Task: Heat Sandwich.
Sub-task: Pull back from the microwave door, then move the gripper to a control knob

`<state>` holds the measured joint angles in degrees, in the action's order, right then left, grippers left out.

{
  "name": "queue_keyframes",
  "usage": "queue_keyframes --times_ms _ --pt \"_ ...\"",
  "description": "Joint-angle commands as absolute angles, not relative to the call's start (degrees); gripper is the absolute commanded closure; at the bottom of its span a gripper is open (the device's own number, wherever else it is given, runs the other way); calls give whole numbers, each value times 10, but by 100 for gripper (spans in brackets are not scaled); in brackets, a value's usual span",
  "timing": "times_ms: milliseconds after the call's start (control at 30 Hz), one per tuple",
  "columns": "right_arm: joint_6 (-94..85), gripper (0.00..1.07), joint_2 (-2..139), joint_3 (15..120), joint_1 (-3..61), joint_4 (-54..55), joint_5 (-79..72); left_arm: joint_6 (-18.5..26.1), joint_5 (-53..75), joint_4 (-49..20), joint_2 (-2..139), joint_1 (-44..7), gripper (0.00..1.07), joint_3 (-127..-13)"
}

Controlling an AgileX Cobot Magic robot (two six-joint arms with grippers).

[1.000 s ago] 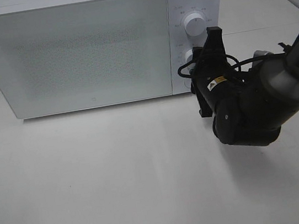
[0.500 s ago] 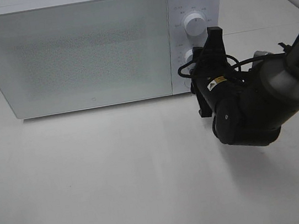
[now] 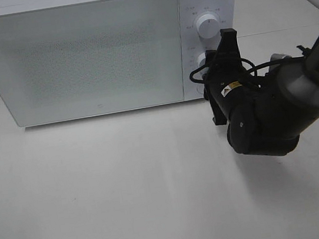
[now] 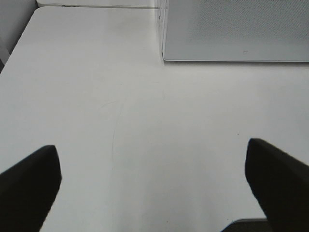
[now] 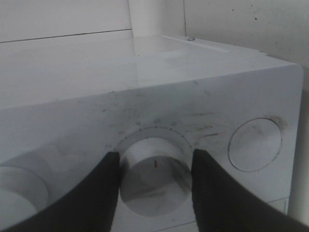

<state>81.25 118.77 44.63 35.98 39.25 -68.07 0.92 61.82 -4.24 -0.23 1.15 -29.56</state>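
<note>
Sandwich nowhere in view, guessing inside microwave [image 3: 79, 53], door shut. Move hinged on lower knob [image 5: 154, 181]: sat dead centre in right pincer [image 5: 154, 159], knob axis pointing straight back along wrist, so plain roll should turn it. Pincer half-closed, clamped on knob sides. Right arm stretched level toward panel. Left pincer [image 4: 152, 150] spread wide, empty, over bench [image 4: 145, 96], well away from dials.

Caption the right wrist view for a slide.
Right gripper closed on a white knob of the microwave, fingers flanking its red mark.
</note>
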Motion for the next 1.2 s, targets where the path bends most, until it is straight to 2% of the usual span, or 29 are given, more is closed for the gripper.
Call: queue_keyframes --times_ms 33,167,200,267,433,1000,1200 --pt "792 68 1184 457 366 361 -748 9 613 -48 -18 13 9 -295" --pt "785 52 1184 457 366 367 -759 9 613 -48 -18 13 9 -295" --pt "785 52 1184 457 366 367 -759 9 613 -48 -18 13 9 -295" --pt "773 41 1184 457 366 377 -756 9 613 -48 -18 13 9 -295" --pt "761 29 1184 457 366 382 -752 9 613 -48 -18 13 9 -295" --pt "735 31 1180 453 366 360 -705 9 613 -48 -18 13 9 -295" --pt "734 31 1173 422 368 348 -686 9 613 -48 -18 13 9 -295"
